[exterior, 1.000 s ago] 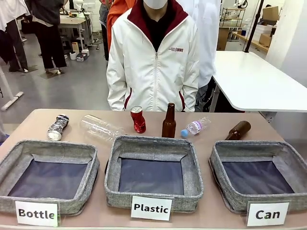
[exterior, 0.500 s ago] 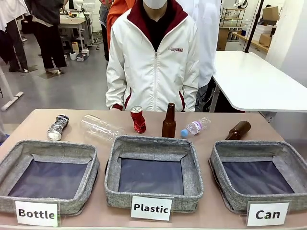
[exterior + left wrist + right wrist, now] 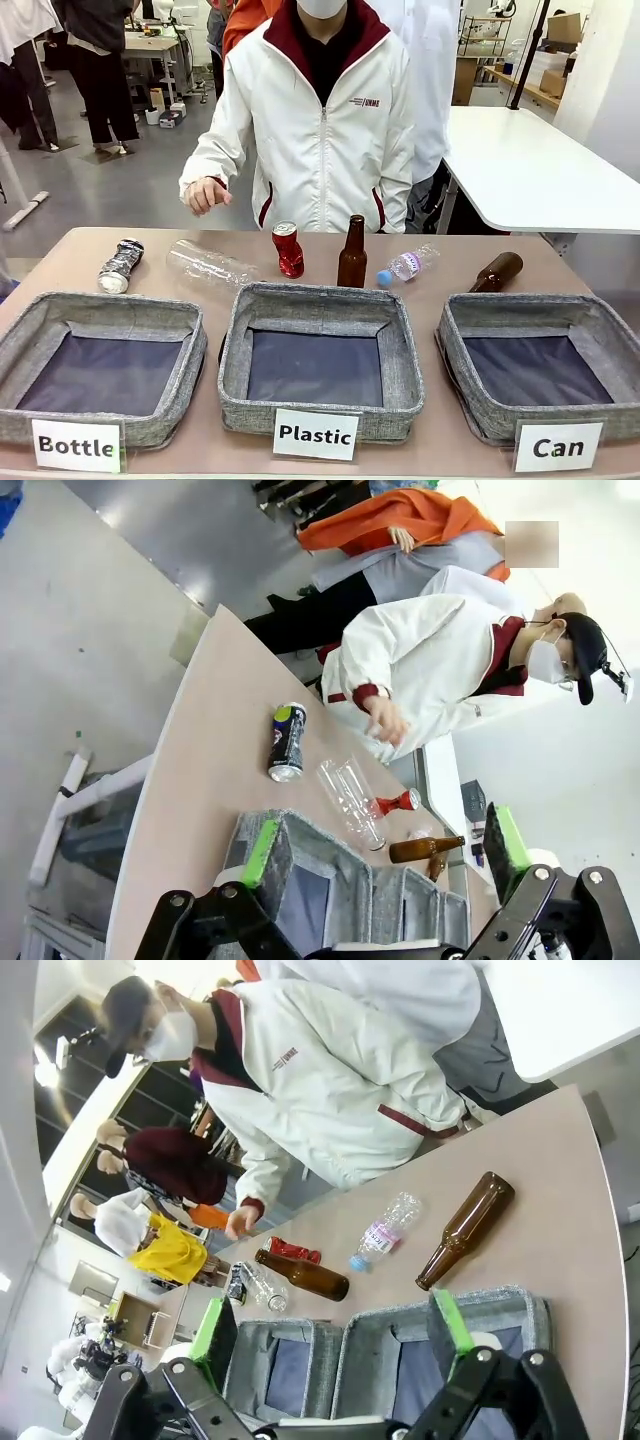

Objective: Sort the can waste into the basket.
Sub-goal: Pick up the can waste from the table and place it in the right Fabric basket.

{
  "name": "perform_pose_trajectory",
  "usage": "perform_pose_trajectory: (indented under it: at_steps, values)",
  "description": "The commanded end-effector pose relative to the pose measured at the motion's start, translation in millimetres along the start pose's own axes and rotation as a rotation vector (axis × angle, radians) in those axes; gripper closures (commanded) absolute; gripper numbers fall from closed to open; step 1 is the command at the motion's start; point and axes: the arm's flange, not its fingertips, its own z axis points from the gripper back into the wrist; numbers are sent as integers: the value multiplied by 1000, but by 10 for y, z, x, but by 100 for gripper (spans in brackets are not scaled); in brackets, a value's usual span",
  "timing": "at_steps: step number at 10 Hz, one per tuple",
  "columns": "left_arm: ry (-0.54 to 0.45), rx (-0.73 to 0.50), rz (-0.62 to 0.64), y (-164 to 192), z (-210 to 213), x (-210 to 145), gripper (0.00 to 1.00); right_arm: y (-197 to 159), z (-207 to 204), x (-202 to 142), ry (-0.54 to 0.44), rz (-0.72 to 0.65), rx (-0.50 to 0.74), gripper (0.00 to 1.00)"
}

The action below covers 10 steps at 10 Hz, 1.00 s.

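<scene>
basket (image 3: 462, 395) w/ white label (image 3: 557, 447) reading "can".

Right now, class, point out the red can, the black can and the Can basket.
Red can (image 3: 288, 250): front view, its body.
Black can (image 3: 120, 266): front view, its side.
Can basket (image 3: 530, 308): front view, far rim.

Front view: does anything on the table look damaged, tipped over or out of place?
The red can is crumpled, standing behind the Plastic basket. The black can lies tipped behind the Bottle basket. One brown bottle lies on its side behind the Can basket.
</scene>
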Motion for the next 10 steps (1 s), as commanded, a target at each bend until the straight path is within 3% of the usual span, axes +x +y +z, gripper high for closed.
perform_pose_trajectory:
  at_steps: [1,4,7,9,10]
  values:
    - [1,0,1,7,-8,-3,0,-11,18,15,-8,19,14,0]
    - [317,11,-384,-746,-906,-383,0,-11,18,15,-8,19,14,0]
    - [640,103,-567,-1027,-2310,-1149,0,-11,18,15,-8,19,14,0]
    - [722,203,-628,-847,-3012,-1455,0,-11,18,15,-8,19,14,0]
    - [674,231,-651,-835,-3067,-1431,0,-11,18,15,-8,19,14,0]
